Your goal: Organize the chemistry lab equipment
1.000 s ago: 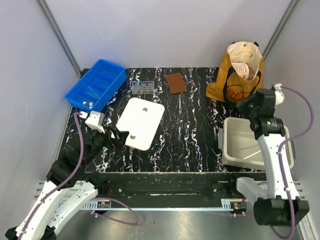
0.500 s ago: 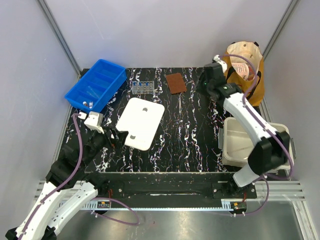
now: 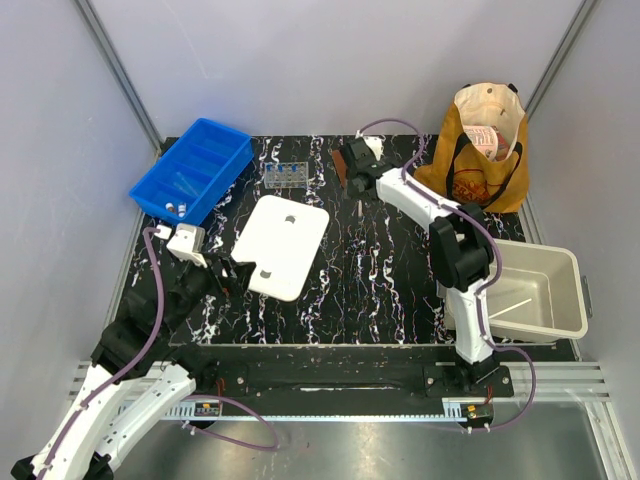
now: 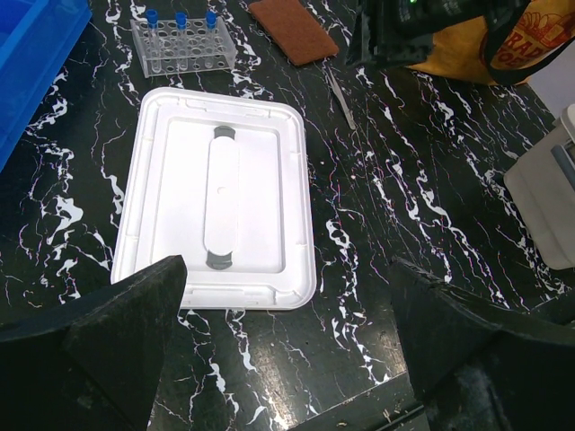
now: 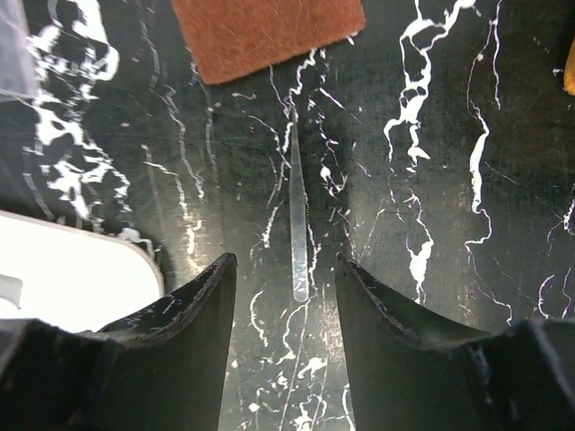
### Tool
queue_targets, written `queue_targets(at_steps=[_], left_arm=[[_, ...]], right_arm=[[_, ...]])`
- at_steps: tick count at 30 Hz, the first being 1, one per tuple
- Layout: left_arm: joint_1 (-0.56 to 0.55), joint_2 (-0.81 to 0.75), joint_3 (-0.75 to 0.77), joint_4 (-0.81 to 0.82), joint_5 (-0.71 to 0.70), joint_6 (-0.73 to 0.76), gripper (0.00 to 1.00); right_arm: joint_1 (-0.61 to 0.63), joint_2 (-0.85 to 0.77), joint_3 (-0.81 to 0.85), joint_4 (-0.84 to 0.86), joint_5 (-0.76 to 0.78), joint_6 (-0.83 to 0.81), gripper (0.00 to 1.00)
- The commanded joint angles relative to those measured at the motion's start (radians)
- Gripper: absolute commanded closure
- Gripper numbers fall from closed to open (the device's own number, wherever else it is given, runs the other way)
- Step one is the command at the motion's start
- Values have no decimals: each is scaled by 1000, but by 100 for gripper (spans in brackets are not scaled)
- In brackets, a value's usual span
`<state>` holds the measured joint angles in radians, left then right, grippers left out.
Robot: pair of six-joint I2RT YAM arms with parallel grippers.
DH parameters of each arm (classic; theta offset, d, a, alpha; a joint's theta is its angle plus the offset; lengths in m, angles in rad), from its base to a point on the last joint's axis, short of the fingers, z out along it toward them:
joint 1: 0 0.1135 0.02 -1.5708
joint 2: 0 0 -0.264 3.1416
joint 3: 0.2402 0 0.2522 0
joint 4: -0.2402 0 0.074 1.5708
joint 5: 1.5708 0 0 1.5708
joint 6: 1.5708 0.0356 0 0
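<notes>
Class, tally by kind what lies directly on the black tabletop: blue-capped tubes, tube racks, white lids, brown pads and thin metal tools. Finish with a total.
Blue-capped tubes: 0
Tube rack: 1
White lid: 1
Brown pad: 1
Thin metal tool: 1
Total: 4

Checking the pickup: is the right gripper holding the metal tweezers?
No, the tweezers lie flat on the table below the open right gripper.
</notes>
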<state>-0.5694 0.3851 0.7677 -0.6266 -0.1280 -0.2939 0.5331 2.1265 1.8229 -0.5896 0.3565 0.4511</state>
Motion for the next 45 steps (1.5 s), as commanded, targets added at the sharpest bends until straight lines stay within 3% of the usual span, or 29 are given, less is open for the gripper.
queue_targets(at_steps=[1, 9, 22, 29, 37, 45], left_arm=[[-3, -15, -1, 53, -18, -5, 1], [-1, -9, -2, 53, -18, -4, 1], [-4, -15, -1, 53, -18, -5, 1], [-3, -15, -2, 53, -19, -5, 1], [-4, -15, -4, 53, -21, -5, 1], [-3, -14, -4, 53, -19, -5, 1]], right_arm=[[-8, 41, 62, -13, 62, -40, 46], [-7, 147, 85, -1, 45, -26, 51], [-24, 291, 180, -7, 1, 21, 50], [-36, 306, 182, -12, -7, 15, 63], [-35, 242, 136, -9, -5, 8, 83], [-27, 14, -77, 53, -54, 11, 88]])
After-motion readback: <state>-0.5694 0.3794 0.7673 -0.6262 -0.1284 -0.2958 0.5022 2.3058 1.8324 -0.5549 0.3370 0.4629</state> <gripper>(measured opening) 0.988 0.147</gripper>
